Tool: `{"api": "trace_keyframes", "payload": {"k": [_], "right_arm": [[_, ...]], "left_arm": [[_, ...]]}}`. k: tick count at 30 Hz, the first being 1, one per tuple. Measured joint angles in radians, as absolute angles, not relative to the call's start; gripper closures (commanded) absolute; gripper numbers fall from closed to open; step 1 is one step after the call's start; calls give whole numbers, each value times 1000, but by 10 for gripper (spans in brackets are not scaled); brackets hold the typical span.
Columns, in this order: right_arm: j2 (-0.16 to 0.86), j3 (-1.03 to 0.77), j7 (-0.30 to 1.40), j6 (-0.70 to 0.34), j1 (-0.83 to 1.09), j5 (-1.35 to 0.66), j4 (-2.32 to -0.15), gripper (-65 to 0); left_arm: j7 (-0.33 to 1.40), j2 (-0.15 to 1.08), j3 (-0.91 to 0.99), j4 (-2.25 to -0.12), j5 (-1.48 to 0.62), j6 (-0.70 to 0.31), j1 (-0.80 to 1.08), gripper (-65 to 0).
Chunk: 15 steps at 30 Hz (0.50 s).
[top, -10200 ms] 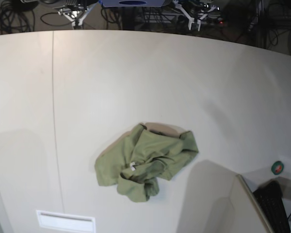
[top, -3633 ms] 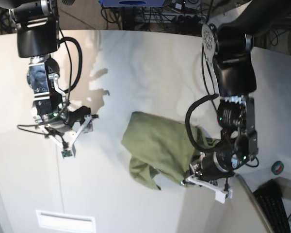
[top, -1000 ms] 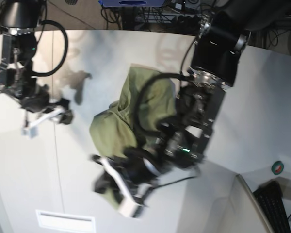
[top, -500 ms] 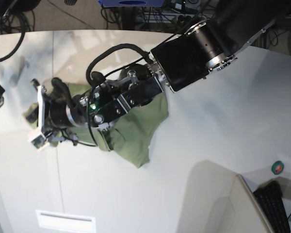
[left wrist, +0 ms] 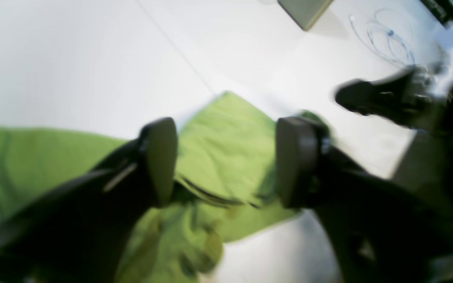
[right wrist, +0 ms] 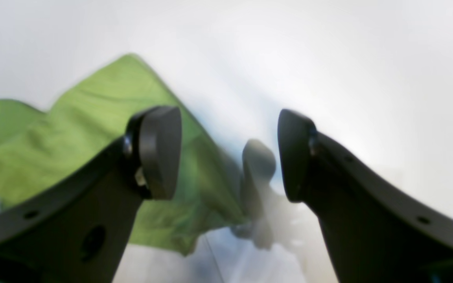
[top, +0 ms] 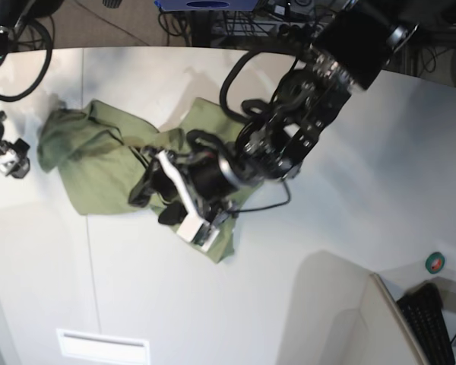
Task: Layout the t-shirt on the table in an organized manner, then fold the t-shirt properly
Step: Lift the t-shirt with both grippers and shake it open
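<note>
— Since both of my jaws stand apart with nothing between the pads, how much of this job would you call done?

— Very little, I'd judge. Your left jaws (top: 184,199) hang released over the t-shirt (top: 99,163), gripping no cloth. Your right jaws (top: 11,157) are parted too, off at the shirt's far edge.

— That matches my wrist views: the left one looks down on green cloth (left wrist: 226,157) between its pads, the right one sees a corner of it (right wrist: 92,129) to one side, with bare tabletop (right wrist: 328,59) beyond. Both views are blurred, though. Where does the shirt lie?

— On the tabletop (top: 365,167), across the thin dark seam line (top: 86,251), in a bunched, creased heap. One flap trails under your left arm. I can't pick out sleeves, collar or hem.

— So the layout isn't finished.

— No. By my reckoning it needs spreading flat first, and all the folding comes after.

— Any bins or trays to mind?

— None that I can see. There's a white label (top: 102,346) near the front edge and a green roll of tape (top: 435,263) off to the side, both well apart from the cloth.
</note>
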State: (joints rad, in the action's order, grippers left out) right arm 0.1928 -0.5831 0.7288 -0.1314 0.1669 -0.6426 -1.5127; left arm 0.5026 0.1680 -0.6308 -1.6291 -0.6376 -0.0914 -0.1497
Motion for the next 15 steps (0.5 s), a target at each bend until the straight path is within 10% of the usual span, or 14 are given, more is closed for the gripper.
{"api": "trace_keyframes", "payload": {"k": [4,8,13,15], "right_arm": [[203,-500,717,-125,144,-628,-1562,-348],[211,-346,727,-138,76,-648,-1569,-318],[258,-226,725,-131,1,-631,-1393,0],[263,-205,723,-128,-5,-632,-1338,0]], "left_arm": [[486,160,-576,-1497,-632,-88,-111,0],[497,171,-588,-1292,-635,-83,-104,0],[480,181,-592,-1123,-516,6,-163,0],[474,175,-586,-1094,-433,22,-194,0]]}}
